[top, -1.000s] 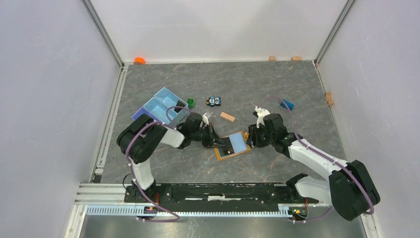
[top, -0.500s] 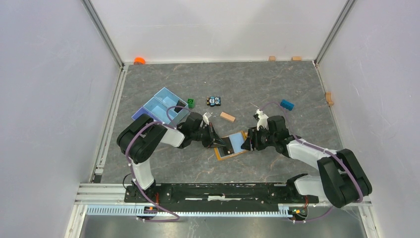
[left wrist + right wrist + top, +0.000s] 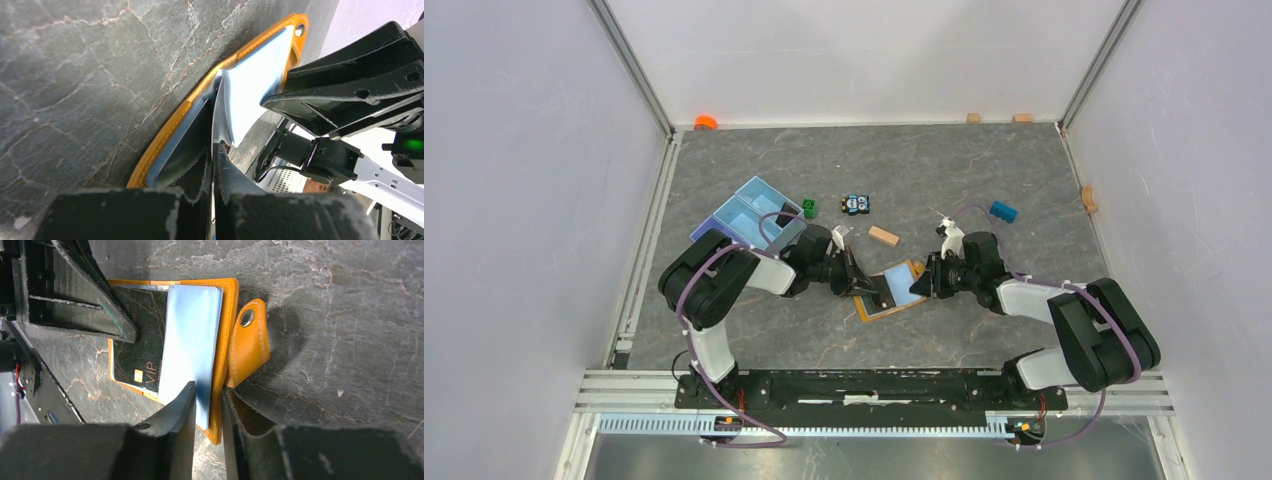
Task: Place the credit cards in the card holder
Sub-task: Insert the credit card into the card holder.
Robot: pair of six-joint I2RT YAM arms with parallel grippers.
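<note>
The right gripper has dropped onto the card holder edge.

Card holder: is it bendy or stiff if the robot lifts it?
Probably bendy: the card holder has a pale inner flap curling beside the left gripper. It looks thin and flat, so likely light, and might slide on the table if pushed.

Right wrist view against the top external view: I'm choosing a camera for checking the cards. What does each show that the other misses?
Only the right wrist view shows the VIP lettering on the dark card. Only the top external view shows the divided tray, green block, owl-faced toy, wooden block and blue block. Both show the orange card holder lying open with the dark card on it.
</note>
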